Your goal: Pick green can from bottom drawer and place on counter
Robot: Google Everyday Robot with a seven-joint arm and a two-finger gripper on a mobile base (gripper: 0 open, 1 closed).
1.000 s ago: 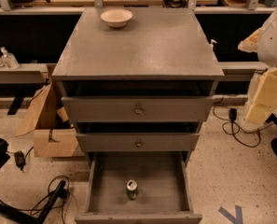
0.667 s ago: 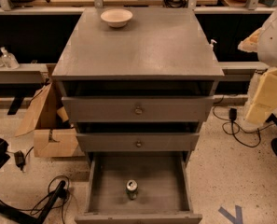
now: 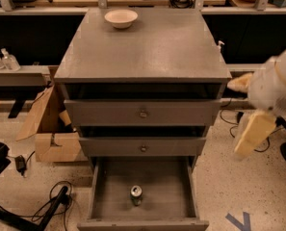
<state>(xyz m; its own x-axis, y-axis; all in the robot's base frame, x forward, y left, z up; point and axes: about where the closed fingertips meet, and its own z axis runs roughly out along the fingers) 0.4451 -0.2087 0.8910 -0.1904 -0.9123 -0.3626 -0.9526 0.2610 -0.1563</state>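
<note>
The green can point(image 3: 136, 195) stands upright on the floor of the open bottom drawer point(image 3: 112, 196), near its front middle, silver top showing. The counter point(image 3: 157, 47) is the grey top of the cabinet. My gripper point(image 3: 251, 134) hangs at the right of the cabinet, level with the middle drawer. It is outside the drawer and well apart from the can, with nothing seen in it.
A cream bowl point(image 3: 121, 18) sits at the back left of the counter. Two upper drawers point(image 3: 142, 113) with round knobs are slightly open. A cardboard box point(image 3: 53, 129) stands left of the cabinet. Cables point(image 3: 46, 203) lie on the floor at the left.
My gripper has moved down and a little left, closer to the cabinet's right side. The can, drawers and bowl have not moved.
</note>
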